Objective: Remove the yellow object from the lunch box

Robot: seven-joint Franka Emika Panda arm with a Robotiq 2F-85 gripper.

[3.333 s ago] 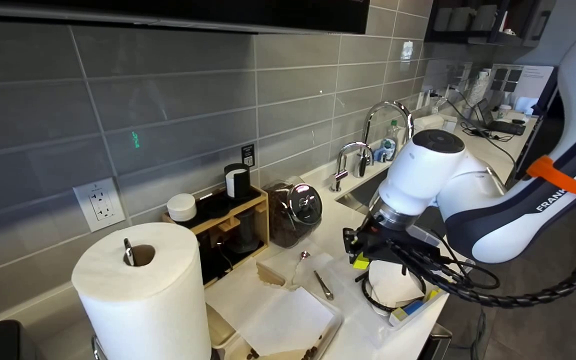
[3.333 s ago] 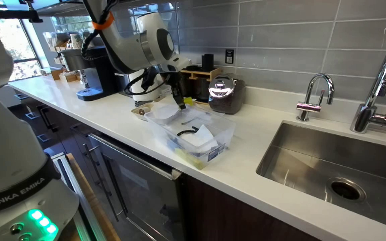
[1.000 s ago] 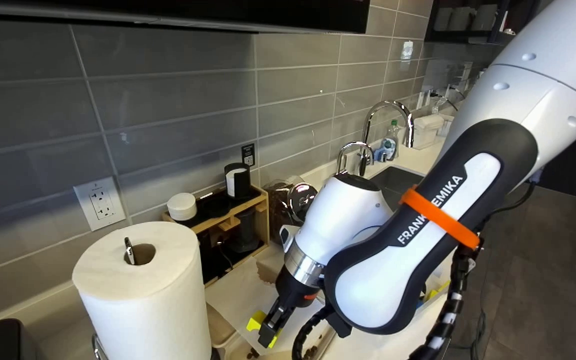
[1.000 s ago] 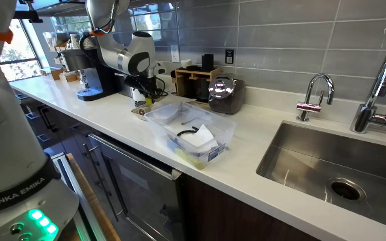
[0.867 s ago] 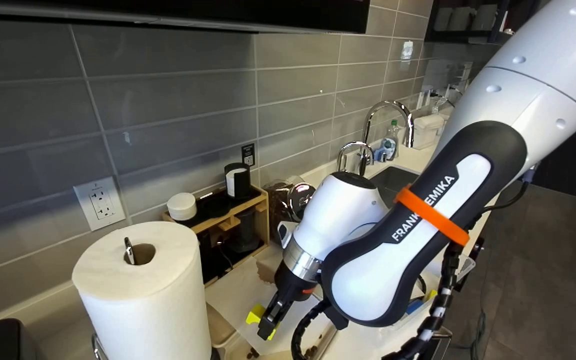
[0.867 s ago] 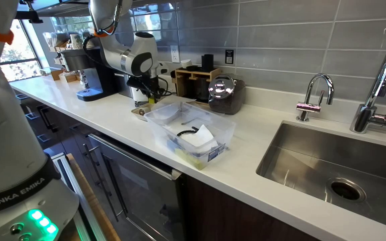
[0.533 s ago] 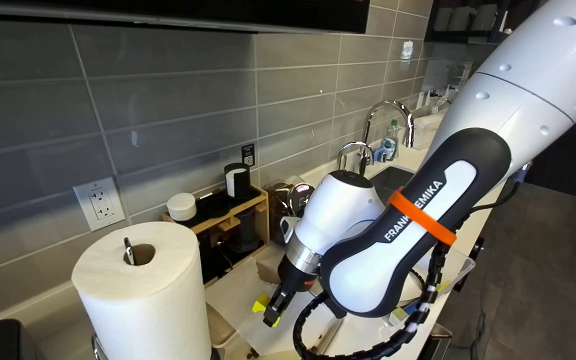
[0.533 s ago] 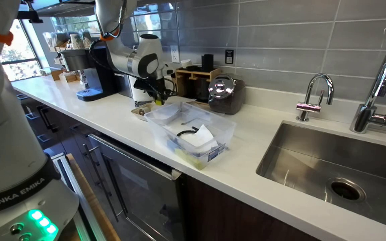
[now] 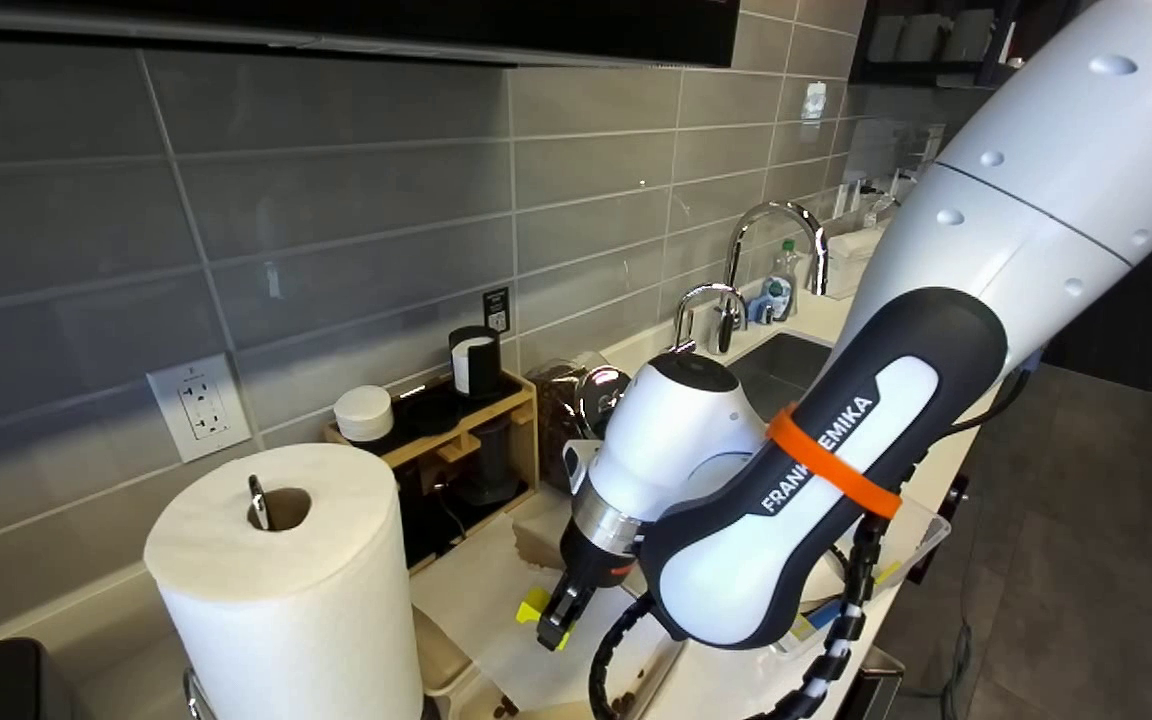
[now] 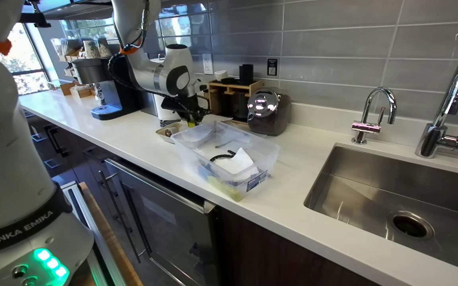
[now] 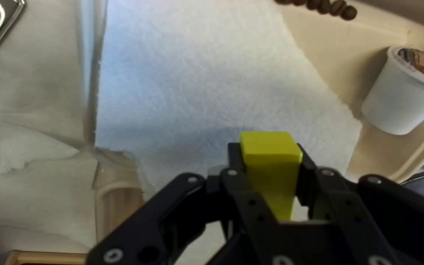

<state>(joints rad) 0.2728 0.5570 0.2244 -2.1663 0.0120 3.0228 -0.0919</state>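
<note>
My gripper [image 11: 269,154] is shut on the bright yellow object [image 11: 272,169], a finger-length block pinched between both fingers. The block's ends show beside the gripper [image 9: 556,622] in an exterior view [image 9: 534,604], and a small bit shows in an exterior view [image 10: 191,124]. The gripper points down over the white paper towel sheet [image 11: 197,73] on the beige tray; the gap beneath cannot be judged. The dark-rimmed lunch box [image 10: 218,157], with white inside, lies in the clear plastic bin [image 10: 266,161], apart from the gripper; my arm hides most of it in an exterior view.
The beige tray [image 11: 377,162] holds a coffee pod [image 11: 396,95] and a row of beans [image 11: 322,5]. A paper towel roll [image 9: 281,610], a wooden stand [image 9: 526,450] and a jar [image 10: 270,119] stand around. Another yellow item [image 10: 229,188] is in the clear bin. A sink [image 10: 392,190] is beyond.
The gripper carried the yellow object from beside the bin toward the paper towel roll, over the sheet. Over the last second it shifted slightly back toward the bin. The grip looks the same.
</note>
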